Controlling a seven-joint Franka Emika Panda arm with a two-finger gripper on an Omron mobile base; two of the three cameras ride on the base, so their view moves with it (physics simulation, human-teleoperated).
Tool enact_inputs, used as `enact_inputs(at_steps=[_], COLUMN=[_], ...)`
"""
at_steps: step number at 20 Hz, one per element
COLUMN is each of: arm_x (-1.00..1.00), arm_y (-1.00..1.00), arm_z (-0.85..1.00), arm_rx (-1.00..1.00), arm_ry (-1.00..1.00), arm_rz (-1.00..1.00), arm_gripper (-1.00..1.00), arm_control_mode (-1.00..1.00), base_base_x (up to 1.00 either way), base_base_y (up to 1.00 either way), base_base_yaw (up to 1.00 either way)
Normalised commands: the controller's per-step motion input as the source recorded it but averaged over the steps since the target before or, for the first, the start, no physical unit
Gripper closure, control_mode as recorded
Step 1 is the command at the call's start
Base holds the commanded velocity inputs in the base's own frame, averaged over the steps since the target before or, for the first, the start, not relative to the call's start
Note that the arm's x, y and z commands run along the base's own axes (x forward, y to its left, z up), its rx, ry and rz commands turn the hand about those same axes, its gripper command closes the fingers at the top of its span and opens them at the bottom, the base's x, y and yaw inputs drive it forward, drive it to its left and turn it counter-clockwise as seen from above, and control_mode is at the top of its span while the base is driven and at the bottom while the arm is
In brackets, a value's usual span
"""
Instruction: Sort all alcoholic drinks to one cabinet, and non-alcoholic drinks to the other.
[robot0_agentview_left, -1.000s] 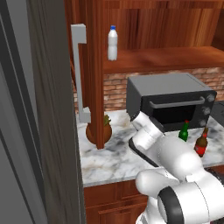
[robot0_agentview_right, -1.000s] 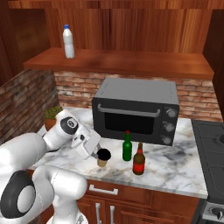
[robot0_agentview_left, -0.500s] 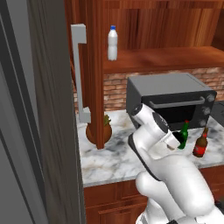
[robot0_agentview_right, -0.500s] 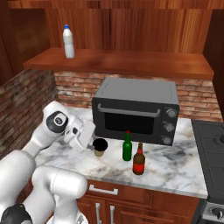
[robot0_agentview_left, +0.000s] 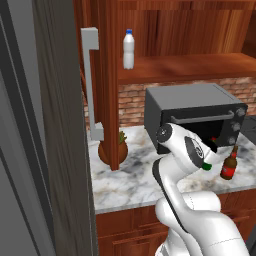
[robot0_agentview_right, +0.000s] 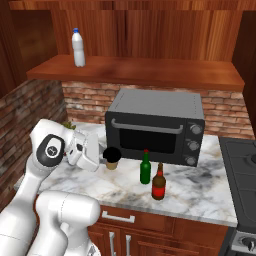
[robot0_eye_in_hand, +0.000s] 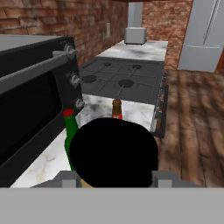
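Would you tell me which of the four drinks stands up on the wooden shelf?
The white plastic bottle with the blue cap; the coffee cup is in the pincer, and the green bottle and brown bottle stand on the counter.

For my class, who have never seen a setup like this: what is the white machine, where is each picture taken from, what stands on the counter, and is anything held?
It is a white robot arm in a rendered kitchen. Two pictures come from cameras behind it, left and right; the third looks along its pincer. On the marble counter stand a toaster oven, a green bottle and a brown bottle. A white plastic bottle stands on the shelf above. The pincer grips a coffee cup with a black lid.
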Motion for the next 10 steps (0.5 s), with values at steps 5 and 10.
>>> enact_inputs(at_steps=[5, 10], arm_x=[-0.11, 0.0], arm_y=[0.0, 0.0], arm_z=[0.7, 0.78], arm_rx=[-0.06, -0.03], arm_ry=[0.0, 0.0], arm_rz=[0.27, 0.18], arm_gripper=[1.0, 1.0], arm_control_mode=[-1.0, -1.0], base_base_x=[0.0, 0.0], base_base_y=[0.0, 0.0], base_base_yaw=[0.0, 0.0])
